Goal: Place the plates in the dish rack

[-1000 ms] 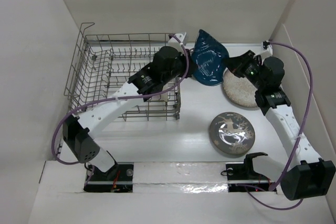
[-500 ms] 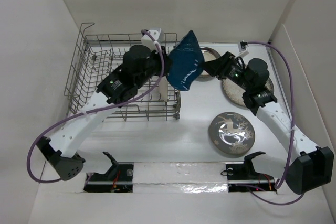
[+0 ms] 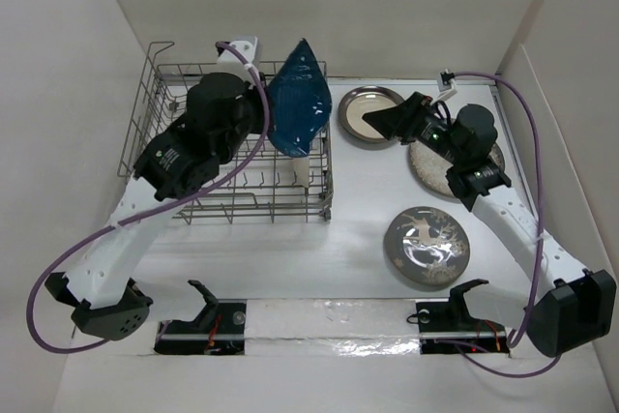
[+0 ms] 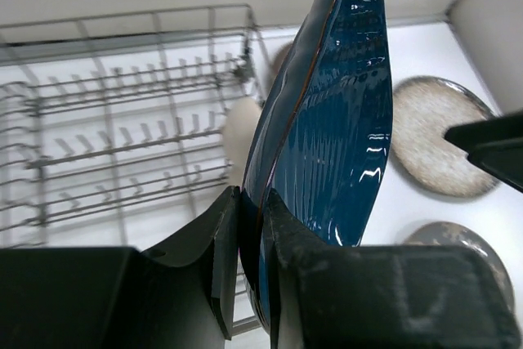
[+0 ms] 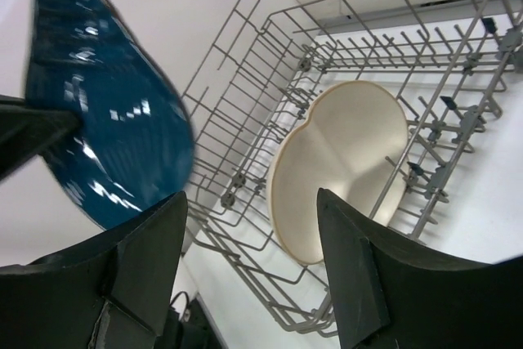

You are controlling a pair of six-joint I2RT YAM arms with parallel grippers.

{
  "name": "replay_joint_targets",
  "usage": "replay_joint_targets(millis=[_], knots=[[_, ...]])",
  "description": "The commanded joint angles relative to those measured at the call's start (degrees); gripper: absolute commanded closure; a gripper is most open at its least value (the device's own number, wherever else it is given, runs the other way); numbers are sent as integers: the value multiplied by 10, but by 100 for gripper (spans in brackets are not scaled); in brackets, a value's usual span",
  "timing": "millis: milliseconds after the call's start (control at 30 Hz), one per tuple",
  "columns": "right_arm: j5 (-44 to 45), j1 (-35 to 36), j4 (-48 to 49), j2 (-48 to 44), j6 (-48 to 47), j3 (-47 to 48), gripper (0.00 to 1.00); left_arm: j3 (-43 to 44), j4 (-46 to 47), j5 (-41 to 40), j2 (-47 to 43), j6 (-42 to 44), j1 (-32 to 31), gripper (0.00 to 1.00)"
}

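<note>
My left gripper [image 3: 269, 115] [image 4: 252, 202] is shut on the lower edge of the dark blue leaf-shaped dish [image 3: 296, 108] [image 4: 335, 120] [image 5: 106, 120]. The dish is held on edge above the right side of the grey wire dish rack [image 3: 155, 118] [image 4: 122, 120] [image 5: 270, 46]. A cream plate [image 3: 303, 169] [image 4: 239, 127] [image 5: 343, 161] stands upright in the rack by its right wall. My right gripper [image 3: 375, 123] [image 5: 252, 194] is open and holds nothing, hovering over the brown-rimmed beige plate [image 3: 363, 108]. The speckled cream plate [image 3: 433, 173] [image 4: 433, 136] lies partly under the right arm. The grey reindeer-patterned plate [image 3: 427, 246] [image 4: 462, 243] lies nearer.
White walls close in the table on the left, back and right. The rack's raised wire handle [image 3: 160, 50] stands at its far left corner. Purple cables loop off both arms.
The right gripper moved a little left, opened and let go of the blue dish. The left arm carried the dish left, from beside the speckled plate to above the rack's right side.
</note>
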Motion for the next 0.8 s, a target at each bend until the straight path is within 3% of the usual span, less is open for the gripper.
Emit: replay_joint_targets(millis=[0,233,400,767], knots=[[20,5,-1,-24,-36,8,30,90,7,-106,-29,12,2,100],[38,5,-26,-31,-59,-21,30,152,-107,-280,44,51,2,100],[54,-1,-41,-42,-79,-49,31,149,-153,-364,105,38,-12,100],[63,-6,-52,-48,-90,-73,31,117,-183,-335,189,-21,-20,100]])
